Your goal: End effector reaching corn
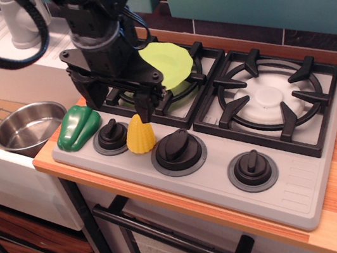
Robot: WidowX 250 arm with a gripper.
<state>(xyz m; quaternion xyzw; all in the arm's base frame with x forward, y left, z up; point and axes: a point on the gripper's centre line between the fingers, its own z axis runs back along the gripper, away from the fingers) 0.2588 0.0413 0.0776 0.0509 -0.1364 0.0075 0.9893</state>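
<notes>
I see tool (119, 103) above corn (140, 135), fingers spread, gripping nothing, right finger (144, 106) just over cob tip. Corn upright on stove panel (215, 177), between two knobs, green pepper (77, 127) at its 9 o'clock.

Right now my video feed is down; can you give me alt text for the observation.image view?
The bulky black gripper hangs just above the small yellow toy corn cob on the grey toy stove's knob panel, one finger nearly at its tip. A green toy pepper lies left; a lime-green plate sits on the burner behind.
</notes>
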